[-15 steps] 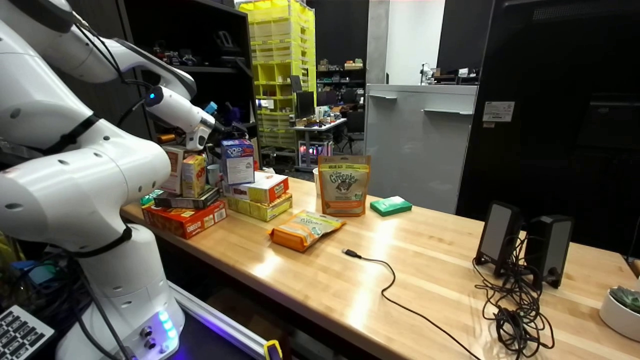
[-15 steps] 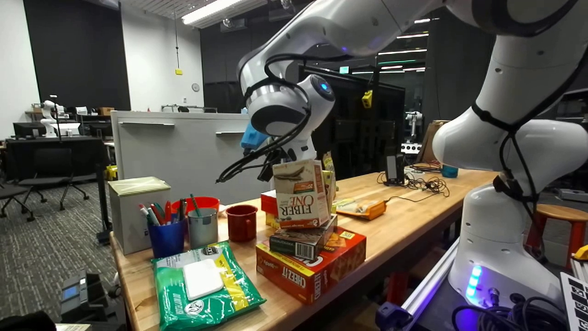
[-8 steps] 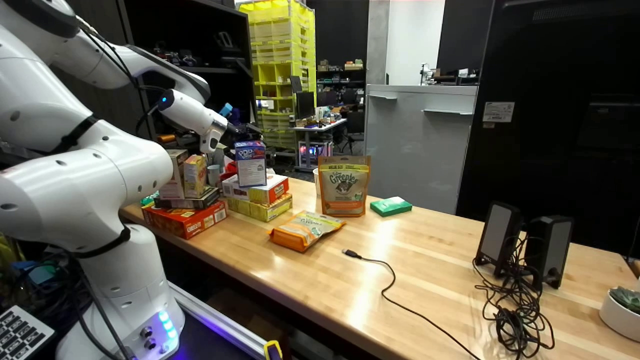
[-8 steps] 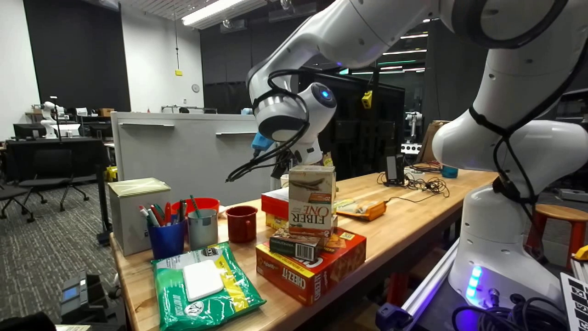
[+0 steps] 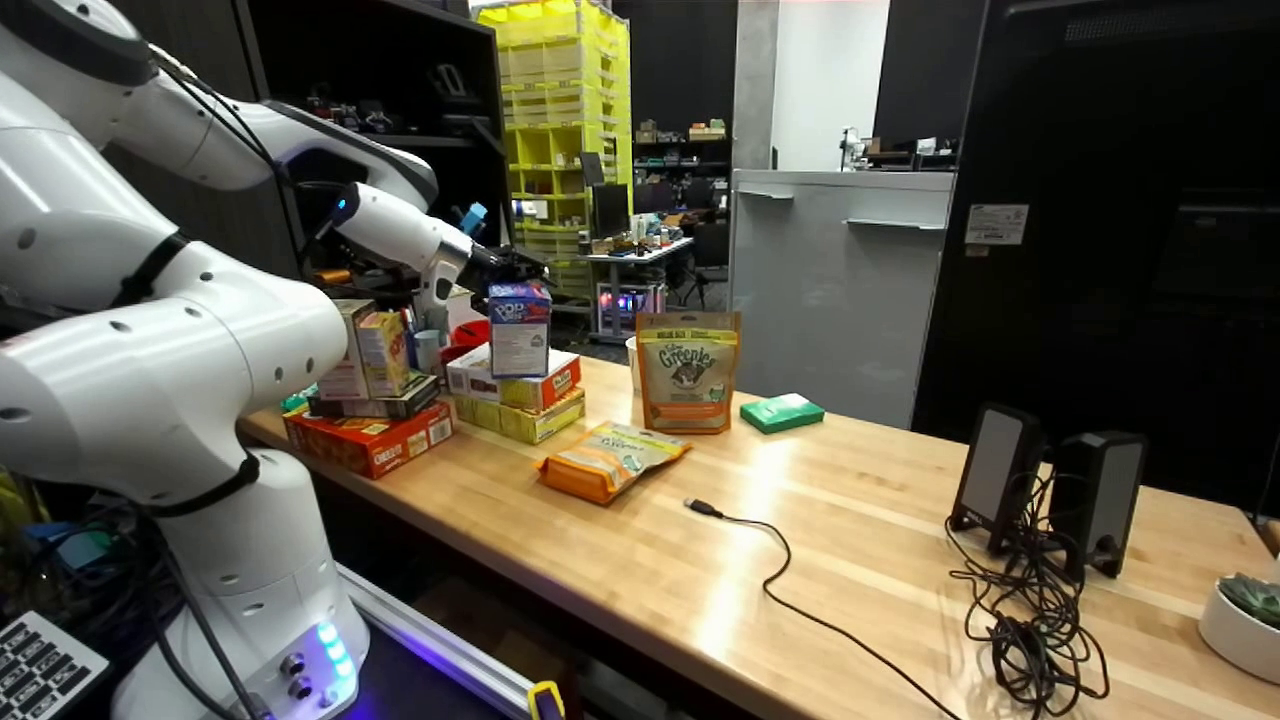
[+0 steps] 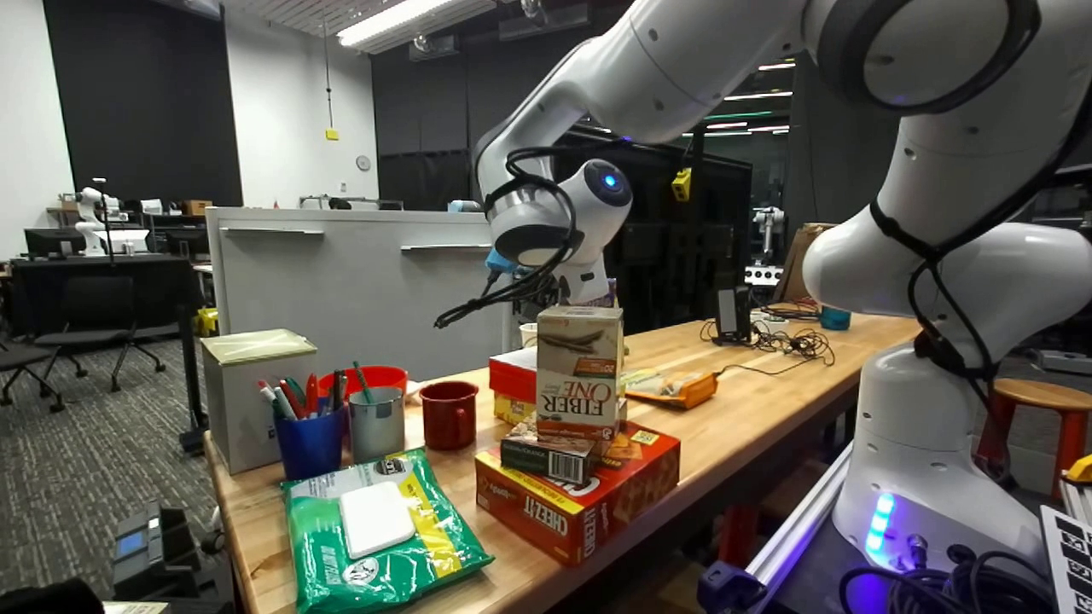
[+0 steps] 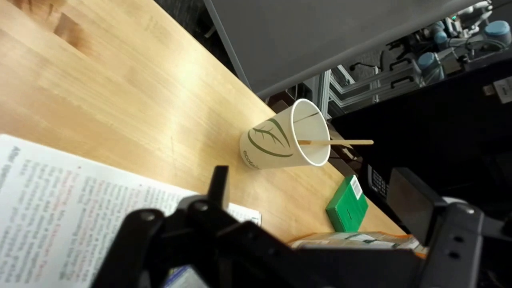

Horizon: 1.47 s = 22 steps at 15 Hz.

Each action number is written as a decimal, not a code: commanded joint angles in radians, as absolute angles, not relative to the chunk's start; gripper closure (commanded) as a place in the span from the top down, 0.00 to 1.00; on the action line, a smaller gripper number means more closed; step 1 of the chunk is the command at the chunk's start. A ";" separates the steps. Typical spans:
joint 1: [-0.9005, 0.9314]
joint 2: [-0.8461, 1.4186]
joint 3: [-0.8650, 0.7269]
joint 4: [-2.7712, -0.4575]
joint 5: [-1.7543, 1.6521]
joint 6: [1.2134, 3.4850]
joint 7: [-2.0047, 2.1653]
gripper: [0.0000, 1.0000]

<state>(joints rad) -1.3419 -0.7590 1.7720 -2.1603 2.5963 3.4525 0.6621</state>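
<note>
In the wrist view, a black two-fingered gripper (image 7: 313, 192) spans four to seven o'clock. At three: a cream tapered paper cup (image 7: 267, 142) with a green leaf outline, and a tan wooden stick (image 7: 346, 142). At four: a flat green cardboard box (image 7: 346, 209) with white label. At eight: a flat white panel (image 7: 72, 216) printed in grey and red. In an exterior view, at nine: an upright blue-purple and white cardboard box (image 5: 519, 334).

Purp/wht POP bx (image 5: 519, 335) upright, atop red/wht ctn (image 5: 560, 383).

Just beside gripper (image 7: 316, 192): one purple box (image 5: 519, 345). Farther off: one paper cup (image 7: 268, 142), one green box (image 7: 347, 206), two treat pouches (image 5: 689, 385). Well apart: two speakers (image 5: 1000, 465), one potted plant (image 5: 1243, 630).
</note>
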 commanded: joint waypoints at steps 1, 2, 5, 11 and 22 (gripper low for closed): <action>-1.355 -0.833 1.750 -2.185 2.610 3.451 0.737 1.00; -1.360 -0.846 1.747 -2.193 2.610 3.451 0.753 1.00; -1.367 -0.882 1.750 -2.219 2.610 3.451 0.817 1.00; -1.378 -0.960 1.742 -2.268 2.611 3.453 0.941 1.00; -1.671 -0.849 1.668 -2.130 2.611 3.468 0.825 1.00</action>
